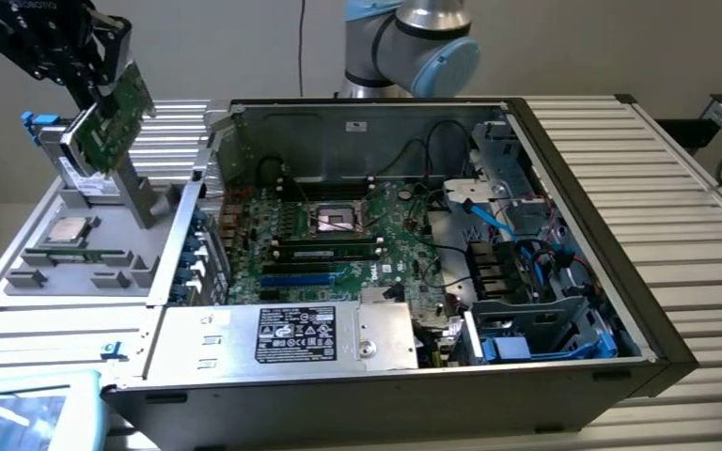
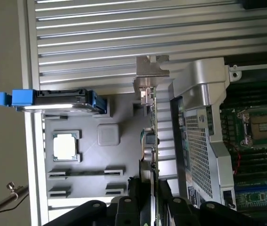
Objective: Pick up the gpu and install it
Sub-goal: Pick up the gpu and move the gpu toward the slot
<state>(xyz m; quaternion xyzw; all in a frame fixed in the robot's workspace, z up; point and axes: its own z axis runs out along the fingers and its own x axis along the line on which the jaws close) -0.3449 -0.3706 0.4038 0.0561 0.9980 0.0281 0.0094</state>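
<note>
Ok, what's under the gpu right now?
The grey tray, with a processor chip and blue-clipped drive off to one side. The gpu hides the strip directly beneath.

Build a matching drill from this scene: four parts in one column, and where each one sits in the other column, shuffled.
Parts
1. gpu
2. hard drive
3. CPU chip
4. CPU socket

Places
A. lying flat in the grey tray
B. on the motherboard inside the case
C. clamped in the gripper
D. standing on edge on the grey tray

Pairs: 1-C, 2-D, 3-A, 4-B
</note>
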